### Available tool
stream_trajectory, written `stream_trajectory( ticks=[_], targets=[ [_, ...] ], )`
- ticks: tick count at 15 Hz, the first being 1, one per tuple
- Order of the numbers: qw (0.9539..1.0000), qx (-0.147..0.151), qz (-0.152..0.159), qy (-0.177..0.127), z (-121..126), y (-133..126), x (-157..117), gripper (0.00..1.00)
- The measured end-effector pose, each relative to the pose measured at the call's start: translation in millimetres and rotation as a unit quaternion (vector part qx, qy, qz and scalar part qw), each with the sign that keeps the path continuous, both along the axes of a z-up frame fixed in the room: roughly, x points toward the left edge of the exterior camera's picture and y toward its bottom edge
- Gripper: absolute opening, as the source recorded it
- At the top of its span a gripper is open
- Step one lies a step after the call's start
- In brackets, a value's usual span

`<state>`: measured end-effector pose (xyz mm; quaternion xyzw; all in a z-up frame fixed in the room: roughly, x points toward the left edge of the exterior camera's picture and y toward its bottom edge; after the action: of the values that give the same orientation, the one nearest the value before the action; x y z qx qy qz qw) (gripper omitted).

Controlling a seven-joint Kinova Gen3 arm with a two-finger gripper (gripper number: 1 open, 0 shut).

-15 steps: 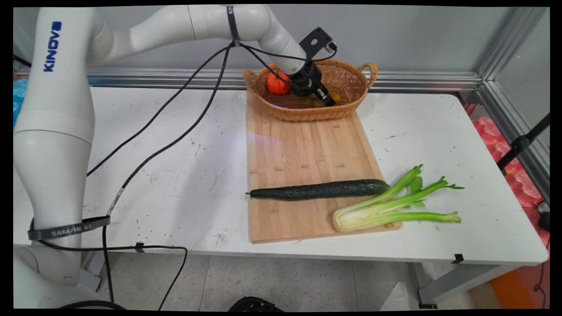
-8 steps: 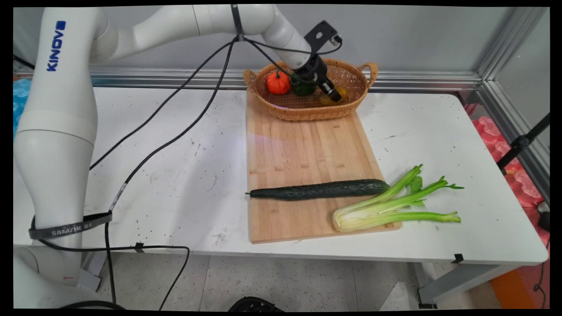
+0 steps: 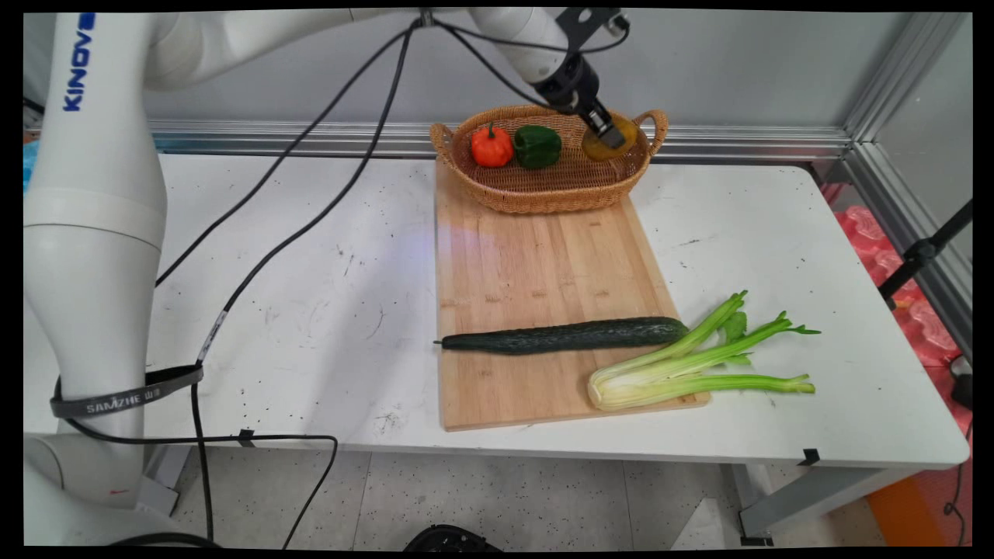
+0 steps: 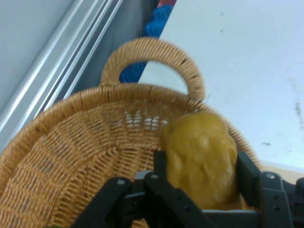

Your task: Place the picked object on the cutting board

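Yellow pepper (image 4: 202, 159) sits clamped in my gripper (image 4: 202, 178), raised above the right end of the wicker basket (image 3: 543, 194); orange pepper (image 3: 492, 147) and green pepper (image 3: 537, 146) lie inside

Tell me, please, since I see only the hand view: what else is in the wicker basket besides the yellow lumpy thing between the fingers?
Observer: A small orange-red pumpkin-shaped vegetable and a dark green bell pepper sit side by side in the woven wicker basket, at its left end.
Operator: Thank you. What does the basket stand on?
Observer: On the far end of a long light wooden cutting board.
Operator: Is anything else on that board?
Observer: A long dark green cucumber lies across its near part, and a bunch of pale green celery overlaps its near right corner.
Operator: And the yellow lumpy vegetable?
Observer: The gripper holds it by the basket's right handle.
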<state>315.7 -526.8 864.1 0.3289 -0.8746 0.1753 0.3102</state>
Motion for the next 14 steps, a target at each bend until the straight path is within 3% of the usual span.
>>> stream_trajectory(
  ticks=[7, 14],
  targets=[
    [0.9983, 0.027, -0.051, -0.006, 53.0, 60.4, -26.9, 0.00],
    [0.9946, 0.054, -0.088, -0.016, 60.9, 125.9, -47.3, 0.00]
  ],
)
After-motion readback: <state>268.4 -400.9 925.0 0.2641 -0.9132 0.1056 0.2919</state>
